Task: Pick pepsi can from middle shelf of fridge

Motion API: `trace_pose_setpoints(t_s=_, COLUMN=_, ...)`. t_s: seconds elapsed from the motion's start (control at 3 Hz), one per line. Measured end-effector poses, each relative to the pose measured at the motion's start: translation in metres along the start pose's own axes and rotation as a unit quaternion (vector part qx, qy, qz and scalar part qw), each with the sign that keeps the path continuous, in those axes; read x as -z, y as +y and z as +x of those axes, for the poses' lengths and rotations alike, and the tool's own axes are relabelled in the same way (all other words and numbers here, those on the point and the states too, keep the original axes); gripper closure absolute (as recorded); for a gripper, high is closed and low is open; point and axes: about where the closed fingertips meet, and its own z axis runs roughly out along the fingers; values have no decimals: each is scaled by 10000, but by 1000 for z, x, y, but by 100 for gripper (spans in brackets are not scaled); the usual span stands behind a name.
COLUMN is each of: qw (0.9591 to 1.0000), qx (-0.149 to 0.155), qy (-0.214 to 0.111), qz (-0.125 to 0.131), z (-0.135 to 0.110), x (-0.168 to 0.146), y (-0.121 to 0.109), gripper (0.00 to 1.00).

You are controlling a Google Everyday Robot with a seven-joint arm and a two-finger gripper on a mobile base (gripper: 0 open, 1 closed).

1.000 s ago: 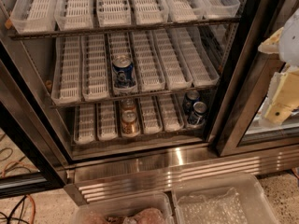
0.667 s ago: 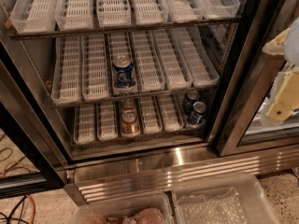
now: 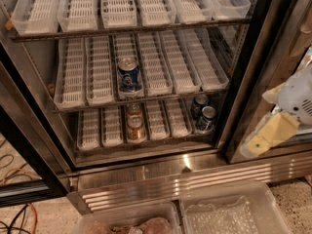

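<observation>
**Pincer [image 3: 267, 136] now lower at the right edge**

Since the earlier frame the pincer has dropped down and slightly leftward. It now hangs outside the fridge [image 3: 146, 177], right of the dark door frame [image 3: 246, 82]. It is open. That frame stands between it and the middle shelf [image 3: 187, 74].

The pepsi can [image 3: 129, 74] stands upright on the middle shelf, in the third white lane tray from the left, well apart from the pincer. On the rack below are two orange-brown cans [image 3: 135, 126] in one lane and a darker blue pair [image 3: 204, 113] at the right end. Clear plastic bins [image 3: 229, 213] lie on the floor in front.
</observation>
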Motion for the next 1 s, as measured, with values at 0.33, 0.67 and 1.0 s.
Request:
trace_pose_setpoints(t_s=0.33, qw=9941, qx=-561, qy=-795, qz=-477, z=-16, x=-47, y=17, gripper=0)
trace_pose_setpoints(t_s=0.67, qw=9905, qx=-670, qy=-1058, qz=-573, z=-31, x=-45, y=22, gripper=0)
trace_pose_setpoints(t_s=1.0, qw=9906, qx=-667, qy=-1052, qz=-572, z=-31, x=-44, y=22, gripper=0)
